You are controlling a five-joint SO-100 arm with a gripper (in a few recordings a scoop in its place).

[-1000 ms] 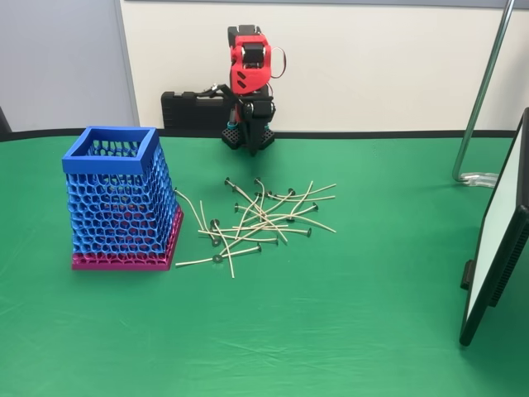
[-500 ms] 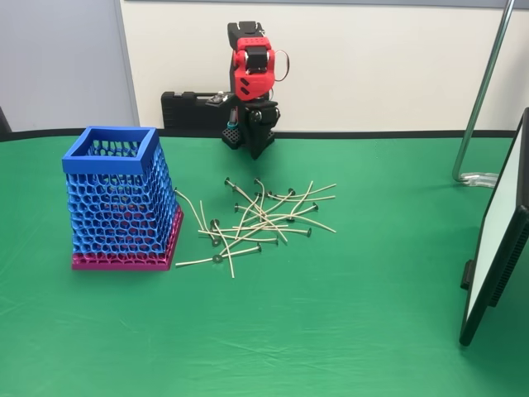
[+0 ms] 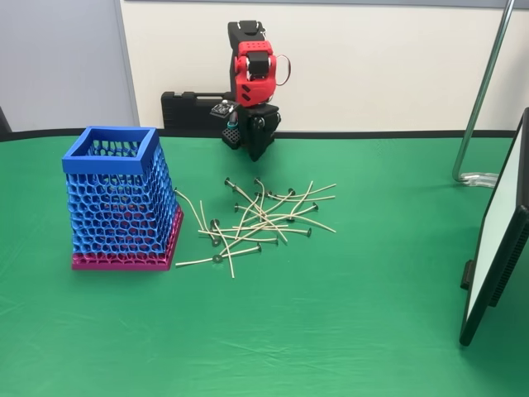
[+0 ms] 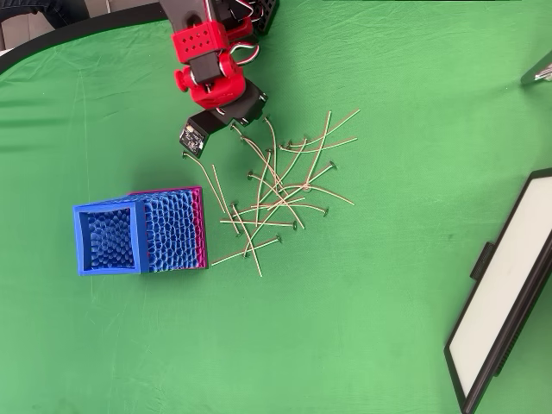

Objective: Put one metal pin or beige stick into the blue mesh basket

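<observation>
The blue mesh basket (image 3: 124, 207) stands upright on its magenta base at the left of the green table, and from above its open mouth (image 4: 172, 228) looks empty. Several thin beige sticks with dark round heads lie in a loose crossed pile (image 3: 264, 217) (image 4: 272, 194) just right of the basket. In the fixed view my red and black arm rises at the back edge. Its gripper (image 3: 254, 153) (image 4: 246, 121) points down above the table behind the pile's far end. The jaws read as one dark wedge with no gap, shut, holding nothing.
A black case (image 3: 194, 107) lies against the back wall behind the arm. A metal pole on a foot (image 3: 479, 99) stands at the back right. A black-framed white panel (image 3: 496, 240) (image 4: 500, 302) leans at the right edge. Open green cloth lies in front of the pile.
The arm has unfolded a little from its tucked pose at the back. The gripper has turned nearly in place and dipped slightly. The sticks and the basket have not moved.
</observation>
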